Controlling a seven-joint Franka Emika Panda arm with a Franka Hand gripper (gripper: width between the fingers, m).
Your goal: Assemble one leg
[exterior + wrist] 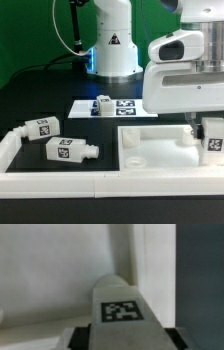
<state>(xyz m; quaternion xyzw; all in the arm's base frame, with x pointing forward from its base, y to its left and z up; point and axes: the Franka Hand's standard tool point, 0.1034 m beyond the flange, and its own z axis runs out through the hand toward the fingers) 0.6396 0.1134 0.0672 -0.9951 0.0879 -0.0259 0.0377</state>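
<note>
— Black tabletop (40, 100), green backdrop; where's the leg (213, 138)?

— At three o'clock in the exterior view, upright over the white tray (150, 150), clenched in the gripper (212, 128).

— And the wrist view?

— Its tagged face (122, 309) sits between the fingers (84, 336). Two spare legs (55, 140) lie at nine o'clock; the marker board (110, 106) lies near centre.

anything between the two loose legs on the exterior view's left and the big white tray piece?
Nothing. In the exterior view the loose legs and the tray piece are separated only by bare black table. The gripper holds another leg over the tray.
</note>
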